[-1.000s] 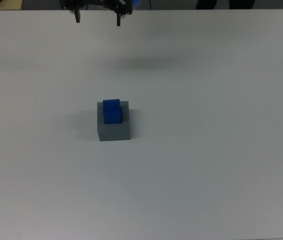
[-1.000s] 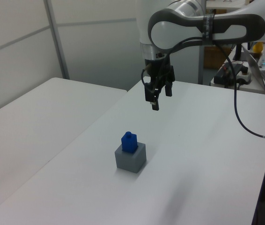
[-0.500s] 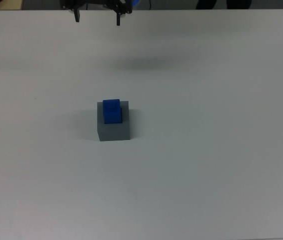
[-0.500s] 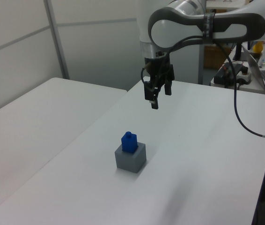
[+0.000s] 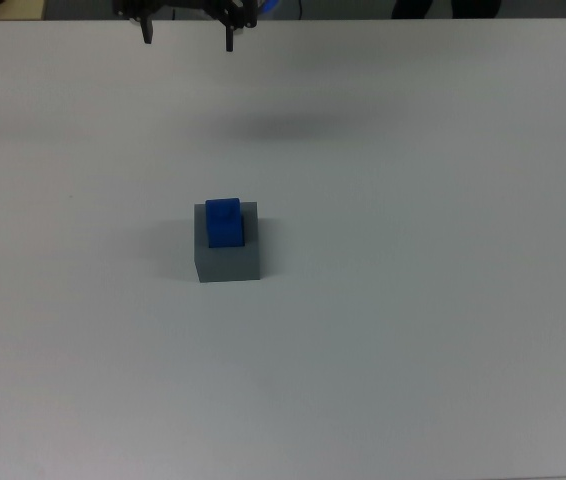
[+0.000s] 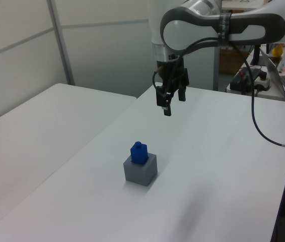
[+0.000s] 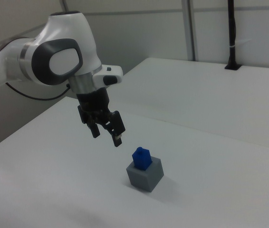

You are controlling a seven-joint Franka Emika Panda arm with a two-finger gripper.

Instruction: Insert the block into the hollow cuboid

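The blue block [image 5: 224, 221] stands upright in the recess of the grey hollow cuboid [image 5: 228, 262], its upper part sticking out above the rim. The pair sits mid-table in the left view, block [image 6: 138, 153] in cuboid [image 6: 141, 171], and in the right view, block [image 7: 140, 158] in cuboid [image 7: 146, 176]. My gripper [image 5: 188, 40] hangs at the top view's upper edge, well clear of them. It is open and holds nothing. It floats high over the table in the left view [image 6: 171, 103] and up to the left of the block in the right view [image 7: 107, 135].
The white table [image 5: 413, 300] carries only the cuboid. A second white table [image 6: 26, 126] adjoins on the left view's left. Cables and equipment [image 6: 253, 80] stand at the left view's far right. A black post [image 7: 231, 35] rises at the right view's back.
The open gripper has barely moved. Block and cuboid have not moved.
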